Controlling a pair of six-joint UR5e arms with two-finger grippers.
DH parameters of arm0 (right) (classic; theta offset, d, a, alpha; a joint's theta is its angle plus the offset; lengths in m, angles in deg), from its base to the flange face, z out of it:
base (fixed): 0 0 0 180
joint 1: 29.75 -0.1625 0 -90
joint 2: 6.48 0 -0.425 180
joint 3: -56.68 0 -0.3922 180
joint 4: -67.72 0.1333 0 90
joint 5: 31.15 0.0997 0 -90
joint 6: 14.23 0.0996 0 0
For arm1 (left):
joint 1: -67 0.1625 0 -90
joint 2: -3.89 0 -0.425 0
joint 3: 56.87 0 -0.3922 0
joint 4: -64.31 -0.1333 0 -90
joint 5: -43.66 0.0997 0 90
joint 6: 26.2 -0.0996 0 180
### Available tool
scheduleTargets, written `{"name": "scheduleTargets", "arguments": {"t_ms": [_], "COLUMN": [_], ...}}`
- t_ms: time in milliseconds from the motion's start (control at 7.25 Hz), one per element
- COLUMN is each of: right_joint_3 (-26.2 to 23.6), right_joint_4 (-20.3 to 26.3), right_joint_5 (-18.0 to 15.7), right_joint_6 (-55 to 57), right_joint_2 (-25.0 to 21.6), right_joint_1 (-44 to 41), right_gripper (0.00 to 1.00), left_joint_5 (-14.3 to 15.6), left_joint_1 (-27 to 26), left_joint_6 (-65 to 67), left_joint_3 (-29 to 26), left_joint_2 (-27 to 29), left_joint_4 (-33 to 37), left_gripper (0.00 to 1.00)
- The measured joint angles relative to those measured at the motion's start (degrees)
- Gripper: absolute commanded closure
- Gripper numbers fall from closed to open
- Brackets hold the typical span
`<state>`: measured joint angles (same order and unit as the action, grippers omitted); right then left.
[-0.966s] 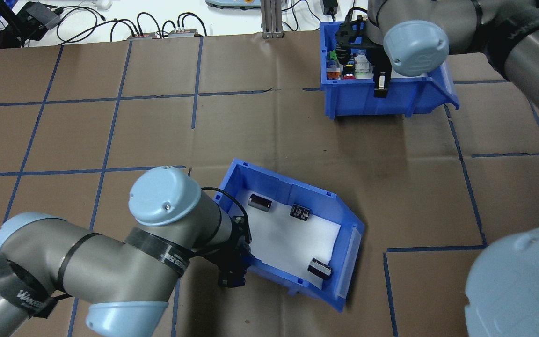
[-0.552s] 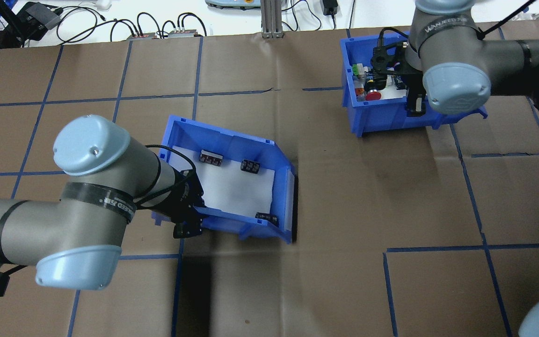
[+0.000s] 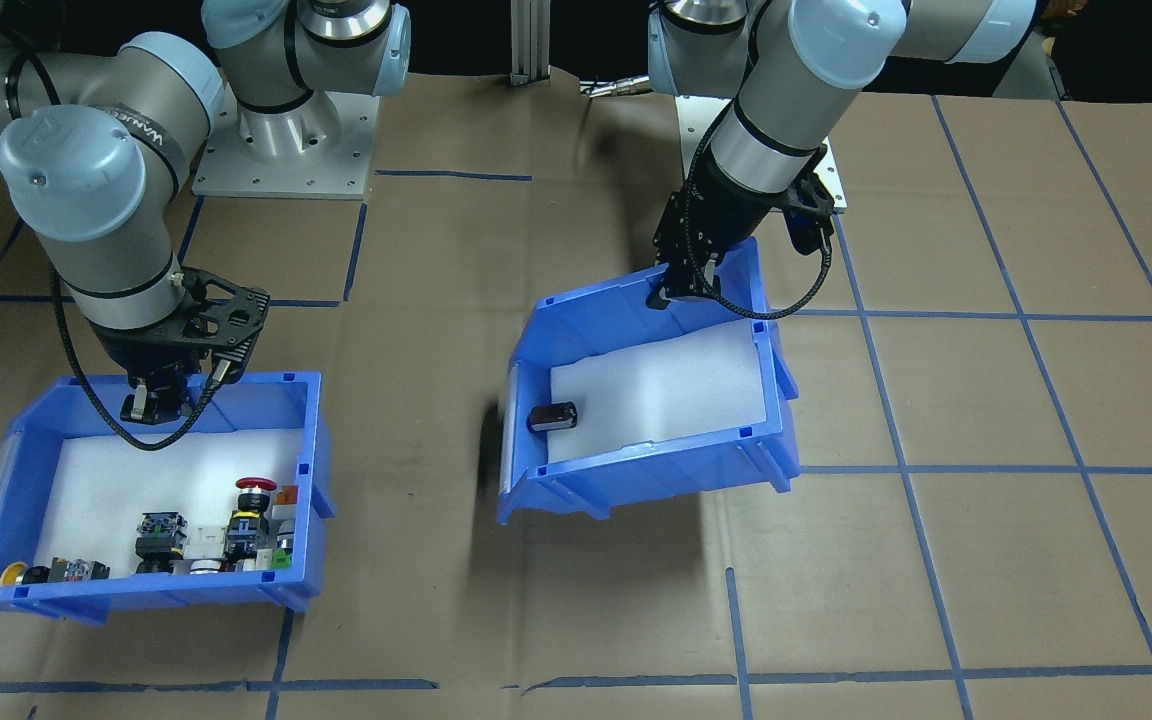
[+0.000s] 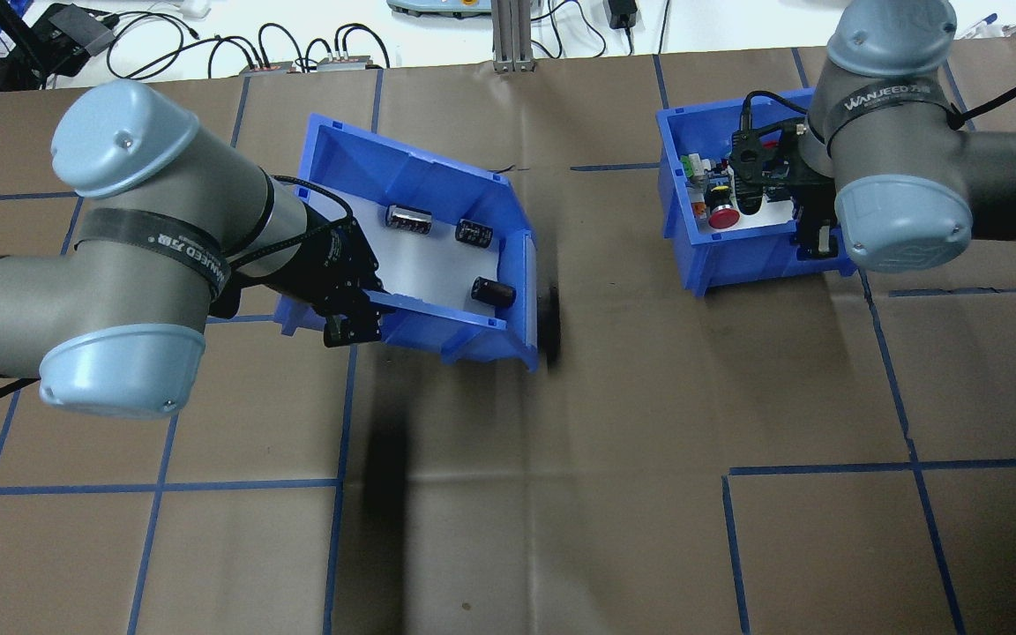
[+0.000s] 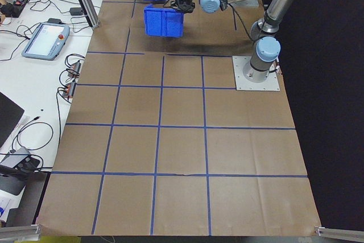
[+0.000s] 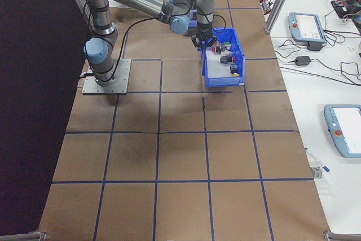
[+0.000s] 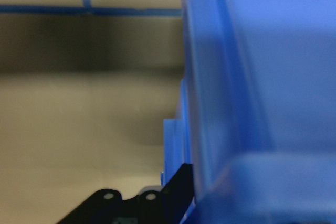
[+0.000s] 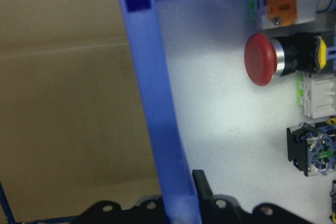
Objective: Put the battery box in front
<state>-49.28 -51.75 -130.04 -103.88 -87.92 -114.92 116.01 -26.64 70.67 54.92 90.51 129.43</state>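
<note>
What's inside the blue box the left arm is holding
The battery box holds a white foam liner and three small dark cylinders in the overhead view. The front-facing view shows only one; the near wall hides the others. The left gripper covers one back corner.

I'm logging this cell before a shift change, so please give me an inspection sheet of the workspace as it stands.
Surface: brown paper table cover with a blue tape grid, creased near the middle.
Job's things: battery box, tilted and lifted off the table, three dark cylinders on its white foam.
Clutter: second blue bin holding coloured push-buttons.
Grippers: left gripper clamps the battery box's back wall; right gripper clamps the second blue bin's back wall.
Cables: black cables behind the table's far edge.
Surroundings: teach pendant on the white side bench.
</note>
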Motion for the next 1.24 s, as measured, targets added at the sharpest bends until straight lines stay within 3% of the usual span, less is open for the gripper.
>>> {"name": "scheduleTargets", "arguments": {"t_ms": [552,966,1241], "right_joint_3": [-8.0,-15.8,-17.2], "right_joint_4": [0.0,-0.2,-1.0], "right_joint_5": [-0.5,-0.6,-0.9], "right_joint_6": [-1.4,-3.5,-5.7], "right_joint_2": [-7.4,-14.8,-16.2], "right_joint_1": [-0.1,0.2,0.9], "right_gripper": [0.97,0.98,0.98], "left_joint_5": [-12.8,-19.8,-22.4], "left_joint_1": [0.1,0.1,0.1], "left_joint_6": [3.4,5.6,6.9], "left_joint_3": [-7.2,-8.4,-8.4], "left_joint_2": [10.0,15.7,19.6], "left_joint_4": [-5.8,-11.7,-15.8], "left_gripper": [1.00,1.00,1.00]}}
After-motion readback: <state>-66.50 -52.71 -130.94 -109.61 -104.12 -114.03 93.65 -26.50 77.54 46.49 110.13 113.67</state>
